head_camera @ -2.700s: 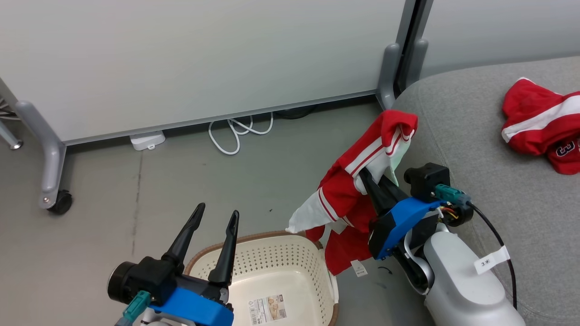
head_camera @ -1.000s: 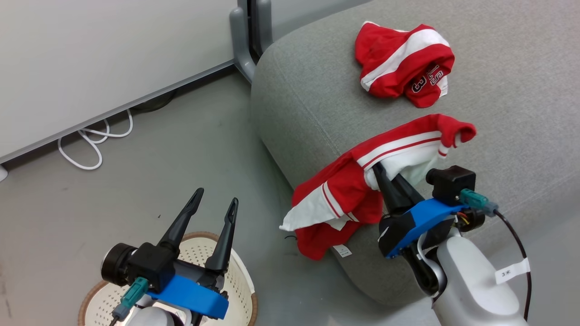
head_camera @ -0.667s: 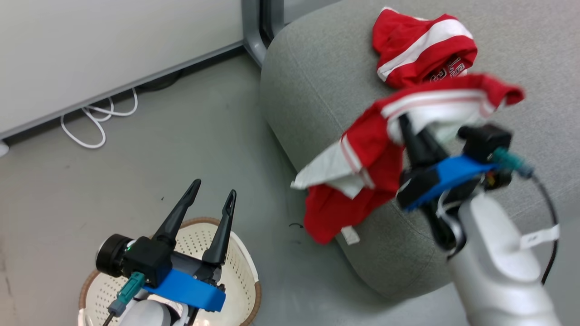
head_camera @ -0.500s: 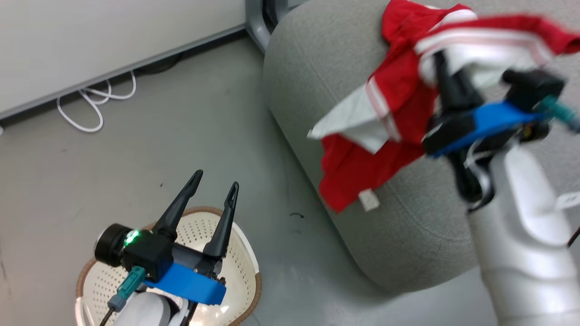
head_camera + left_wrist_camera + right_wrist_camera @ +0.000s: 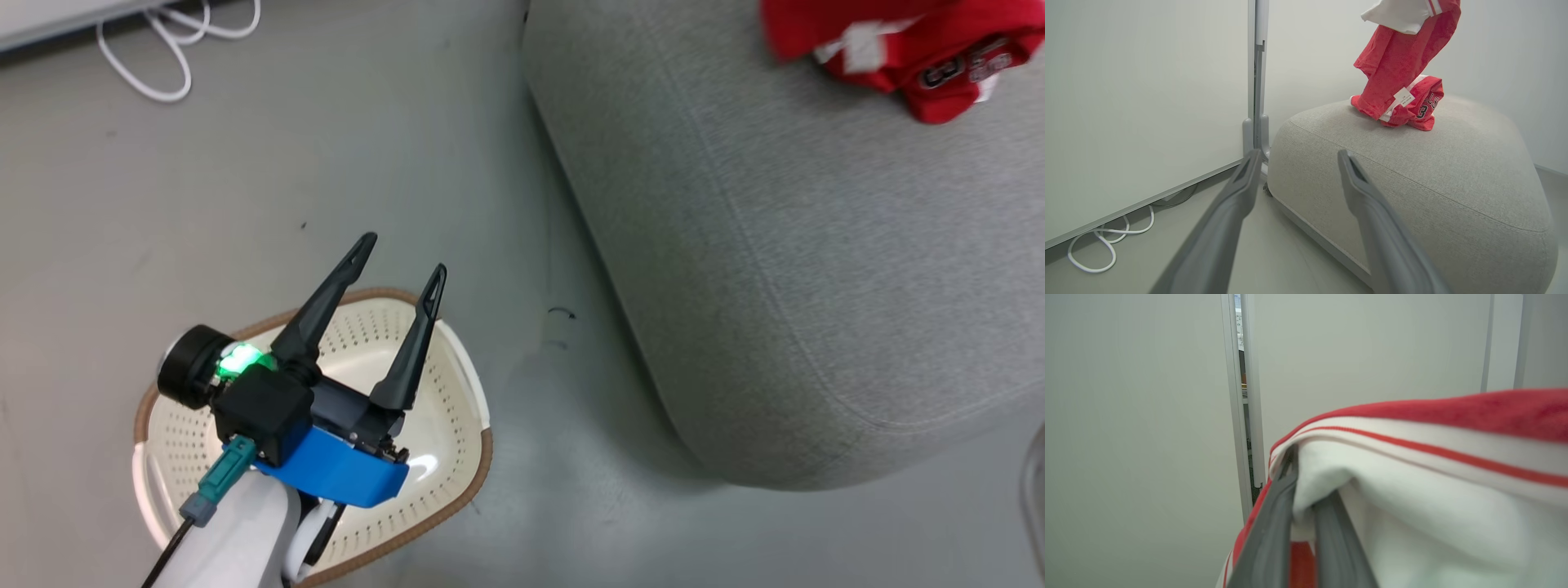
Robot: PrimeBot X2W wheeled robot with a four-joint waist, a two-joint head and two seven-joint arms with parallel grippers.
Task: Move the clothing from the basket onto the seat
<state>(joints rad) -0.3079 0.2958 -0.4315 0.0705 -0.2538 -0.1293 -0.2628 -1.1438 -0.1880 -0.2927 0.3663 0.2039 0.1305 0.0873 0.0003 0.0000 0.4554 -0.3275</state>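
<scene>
Two red garments are seen: the striped garment (image 5: 1433,469) is pinched by the right gripper (image 5: 1308,473) above the grey seat (image 5: 1412,171), the logo-printed garment (image 5: 1423,108) is laid on its far side. The left gripper (image 5: 406,252) is spread wide over the basket (image 5: 482,441).

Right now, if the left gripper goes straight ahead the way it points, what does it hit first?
Most likely the seat: the open left gripper points at its rounded near end. The partition post stands close beside that line, so depth leaves some doubt.

Matt woven cloth on the seat (image 5: 775,269), glossy perforated plastic basket (image 5: 453,408), soft red-and-white cloth clothing (image 5: 1392,61)
</scene>
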